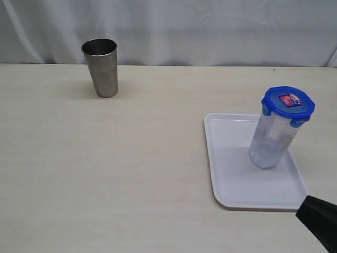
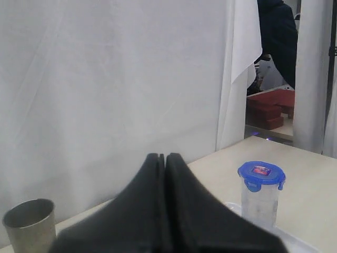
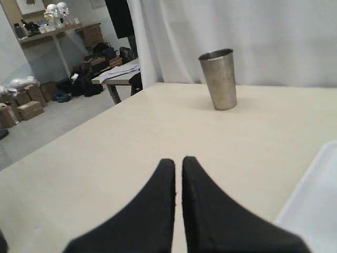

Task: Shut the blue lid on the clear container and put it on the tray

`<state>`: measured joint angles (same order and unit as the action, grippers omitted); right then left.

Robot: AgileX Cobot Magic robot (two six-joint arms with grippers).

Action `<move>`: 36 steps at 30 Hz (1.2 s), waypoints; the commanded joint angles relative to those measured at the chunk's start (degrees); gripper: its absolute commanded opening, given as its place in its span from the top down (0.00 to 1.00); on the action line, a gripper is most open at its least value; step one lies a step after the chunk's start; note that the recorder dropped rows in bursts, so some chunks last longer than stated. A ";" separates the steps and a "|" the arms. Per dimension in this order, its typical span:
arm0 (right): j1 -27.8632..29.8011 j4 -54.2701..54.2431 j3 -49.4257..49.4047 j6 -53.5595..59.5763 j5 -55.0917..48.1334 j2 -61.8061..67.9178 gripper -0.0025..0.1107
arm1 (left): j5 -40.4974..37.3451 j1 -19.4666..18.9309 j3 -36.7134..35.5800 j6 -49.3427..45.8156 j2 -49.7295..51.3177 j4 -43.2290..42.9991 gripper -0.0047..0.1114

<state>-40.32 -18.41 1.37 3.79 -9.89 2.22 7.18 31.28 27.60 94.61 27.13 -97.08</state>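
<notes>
The clear container [image 1: 274, 139] stands upright on the white tray [image 1: 231, 179] at the right, with the blue lid [image 1: 288, 101] on its top, sticker facing up. The left wrist view shows the same lid [image 2: 260, 174] on the container [image 2: 258, 205], with a sliver of the tray [image 2: 295, 240] beneath. My left gripper [image 2: 161, 156] is shut and empty, held well back from the container. My right gripper [image 3: 178, 161] is shut with nothing in it; only a black tip of it [image 1: 318, 216] shows at the exterior view's lower right corner, just off the tray's near corner.
A stainless-steel cup [image 1: 101, 67] stands at the table's back left, also seen as the cup [image 3: 218, 79] in the right wrist view and the cup [image 2: 29, 224] in the left wrist view. A white curtain hangs behind the table. The tray's corner [image 3: 316, 200] lies beside my right gripper.
</notes>
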 commanded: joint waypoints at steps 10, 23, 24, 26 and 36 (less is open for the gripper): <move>0.28 -6.23 -1.37 0.06 0.64 -0.33 0.94 | 0.44 0.06 -0.10 0.27 -0.15 -0.16 0.96; 5.41 9.29 -1.37 4.57 6.14 -0.33 0.94 | 0.44 0.06 -0.10 0.27 -0.15 -0.16 0.96; 7.16 10.82 -1.37 4.57 6.14 -0.33 0.94 | 0.44 0.06 -0.10 0.27 -0.15 -0.16 0.96; 10.59 13.56 -1.37 4.57 6.14 -0.65 0.94 | 0.44 0.06 -0.10 0.27 -0.15 -0.16 0.96; 28.63 19.10 -1.37 0.40 2.84 -2.22 0.94 | 0.89 0.06 -0.10 0.17 -0.15 0.08 0.96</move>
<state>-15.94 -1.00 0.17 6.29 -5.91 0.32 8.08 31.28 27.60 94.61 27.03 -97.08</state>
